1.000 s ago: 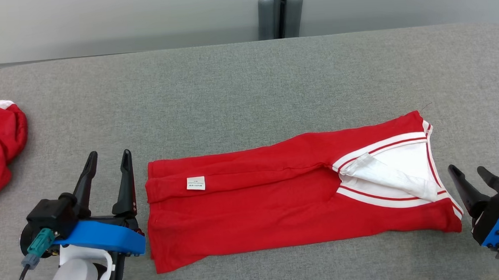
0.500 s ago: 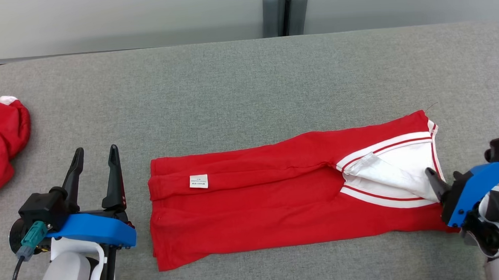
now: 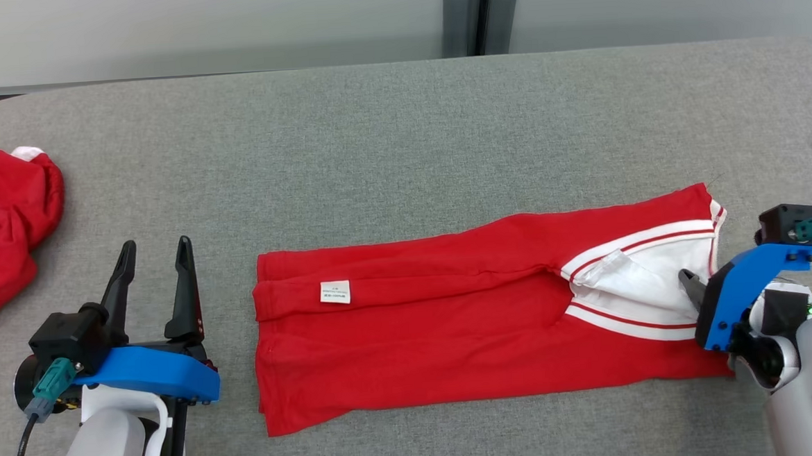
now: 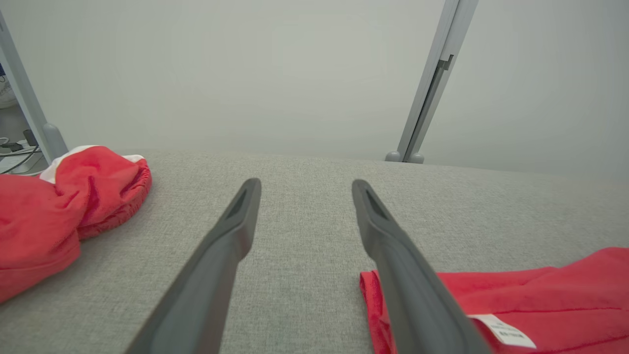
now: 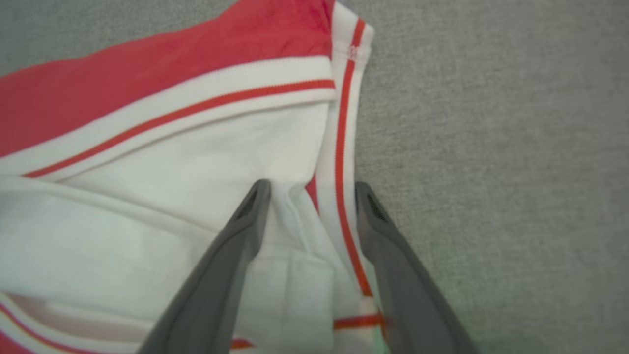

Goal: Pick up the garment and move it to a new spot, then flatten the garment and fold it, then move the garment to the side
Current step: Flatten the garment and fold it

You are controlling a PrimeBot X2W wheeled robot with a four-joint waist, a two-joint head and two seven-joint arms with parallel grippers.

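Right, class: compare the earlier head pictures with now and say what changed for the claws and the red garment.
The right claw swung in from beyond the right end of the garment onto its white, red-striped trim, open and astride that edge, not shut on it. The left claw stays open beside the left end; the garment lies as before. The slight overall shift is the camera's.

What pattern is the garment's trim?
The trim is white with a thin red stripe; clearest in the right wrist view.
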